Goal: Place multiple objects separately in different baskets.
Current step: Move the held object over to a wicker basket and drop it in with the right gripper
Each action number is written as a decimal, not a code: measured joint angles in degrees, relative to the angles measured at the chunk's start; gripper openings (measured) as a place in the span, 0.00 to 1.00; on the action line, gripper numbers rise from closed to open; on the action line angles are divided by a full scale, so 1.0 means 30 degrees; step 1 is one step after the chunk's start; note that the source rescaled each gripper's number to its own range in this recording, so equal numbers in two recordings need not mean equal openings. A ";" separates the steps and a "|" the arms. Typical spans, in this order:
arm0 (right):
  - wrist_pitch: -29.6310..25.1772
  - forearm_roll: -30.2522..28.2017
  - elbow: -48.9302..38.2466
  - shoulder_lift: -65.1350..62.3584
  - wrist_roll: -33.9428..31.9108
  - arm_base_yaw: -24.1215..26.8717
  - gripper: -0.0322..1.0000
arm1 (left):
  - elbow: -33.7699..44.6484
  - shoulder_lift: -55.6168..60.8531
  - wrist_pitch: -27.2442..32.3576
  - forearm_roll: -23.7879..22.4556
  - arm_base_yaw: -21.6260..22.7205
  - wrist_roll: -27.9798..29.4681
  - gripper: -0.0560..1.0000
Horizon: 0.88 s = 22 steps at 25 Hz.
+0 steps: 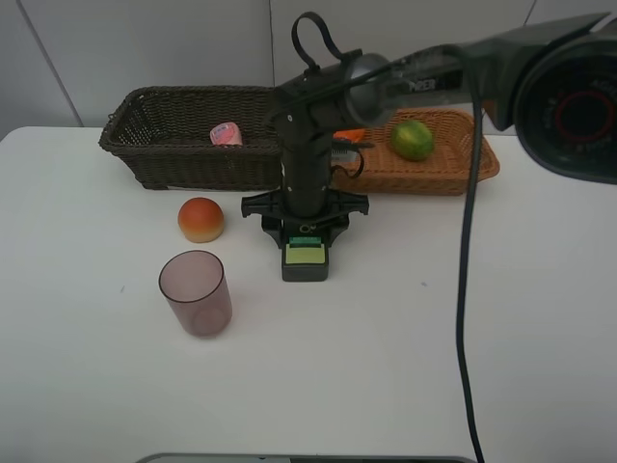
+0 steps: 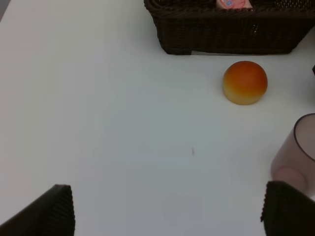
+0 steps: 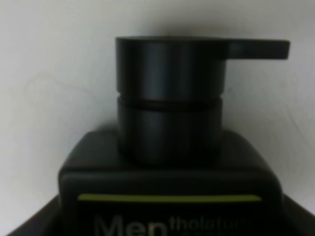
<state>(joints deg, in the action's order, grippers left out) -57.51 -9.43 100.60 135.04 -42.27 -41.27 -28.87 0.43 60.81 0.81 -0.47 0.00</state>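
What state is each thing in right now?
right gripper: jaws shut on black bottle
black bottle: lying flat, label up
left gripper: jaws open, empty
mauve cup: upright, empty, on table
peach: loose on table
pink tube: inside dark basket
green fruit: inside tan basket

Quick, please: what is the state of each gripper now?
Left gripper: open, holding nothing.
Right gripper: closed on the black bottle, it seems.

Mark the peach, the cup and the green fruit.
peach (image 1: pixel 201 218): high view, middle of its top.
cup (image 1: pixel 198 304): high view, on its side wall.
green fruit (image 1: pixel 412 139): high view, its middle.
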 joint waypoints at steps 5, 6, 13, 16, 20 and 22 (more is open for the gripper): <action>-0.0620 0.0036 0.0000 -0.1301 0.1253 0.0000 0.59 | 0.0000 0.0000 0.0000 0.0000 0.0000 0.0000 0.93; -0.0693 0.0036 0.0000 -0.1713 0.1537 0.0000 0.59 | 0.0000 0.0000 0.0000 0.0000 0.0000 0.0000 0.93; -0.1132 0.0543 0.0000 -0.3833 0.4014 0.0000 0.59 | 0.0000 0.0000 0.0000 0.0000 0.0000 0.0000 0.93; -0.0569 0.0480 0.0050 -0.4410 0.4320 0.0000 0.59 | 0.0000 0.0000 0.0000 0.0000 0.0000 0.0000 0.93; 0.0667 -0.0097 0.1174 -0.4487 0.4382 0.0000 0.59 | 0.0000 0.0000 0.0000 0.0005 0.0000 0.0000 0.93; 0.2084 -0.0811 0.1718 -0.4487 0.4382 0.0000 0.59 | 0.0000 0.0000 0.0000 0.0005 0.0000 0.0000 0.93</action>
<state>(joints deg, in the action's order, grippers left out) -51.26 -11.86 105.75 121.58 -29.13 -41.27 -28.87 0.43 60.81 0.82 -0.47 0.00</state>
